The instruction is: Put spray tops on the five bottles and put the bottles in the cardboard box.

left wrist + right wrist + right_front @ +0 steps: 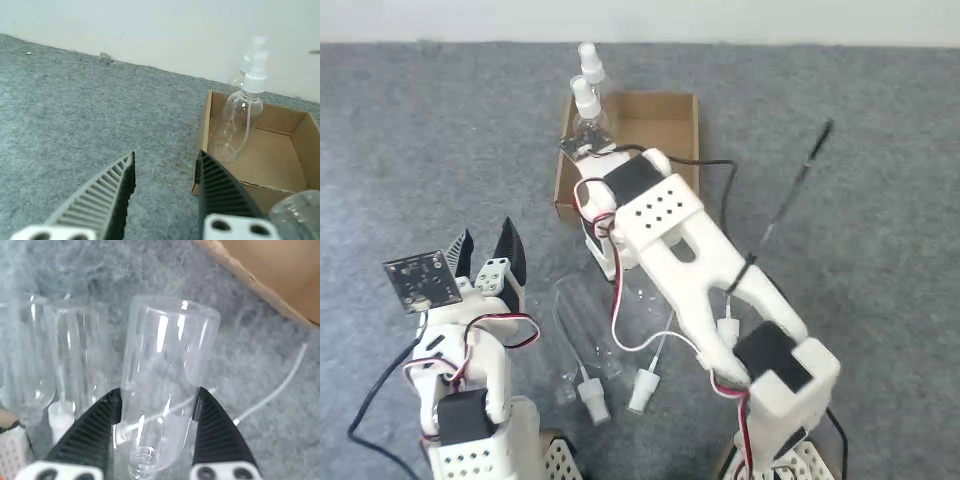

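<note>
Two topped bottles (243,107) stand in cardboard box (280,165); right pincer (159,392) grips topless bottle (170,350).

Legible text, labels, brands, numbers, signs: none recorded, the cardboard box (655,125) walls being plain, the clear bottle (170,355) unlabelled, and any marking on the small circuit board (423,280) too small to read.
</note>
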You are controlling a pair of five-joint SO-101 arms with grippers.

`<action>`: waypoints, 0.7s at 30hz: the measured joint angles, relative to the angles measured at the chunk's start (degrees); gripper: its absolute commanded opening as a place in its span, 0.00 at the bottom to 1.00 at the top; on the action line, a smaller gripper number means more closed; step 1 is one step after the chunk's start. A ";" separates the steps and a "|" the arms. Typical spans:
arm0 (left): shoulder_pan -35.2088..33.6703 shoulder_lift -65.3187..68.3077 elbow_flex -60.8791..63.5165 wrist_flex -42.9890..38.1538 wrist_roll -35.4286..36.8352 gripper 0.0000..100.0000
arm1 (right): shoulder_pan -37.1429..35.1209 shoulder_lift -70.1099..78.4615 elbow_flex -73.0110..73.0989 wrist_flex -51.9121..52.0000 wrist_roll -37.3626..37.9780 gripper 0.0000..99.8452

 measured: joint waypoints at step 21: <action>0.00 0.00 1.58 -2.64 0.00 0.18 | 13.01 -15.38 11.87 4.48 -18.11 0.02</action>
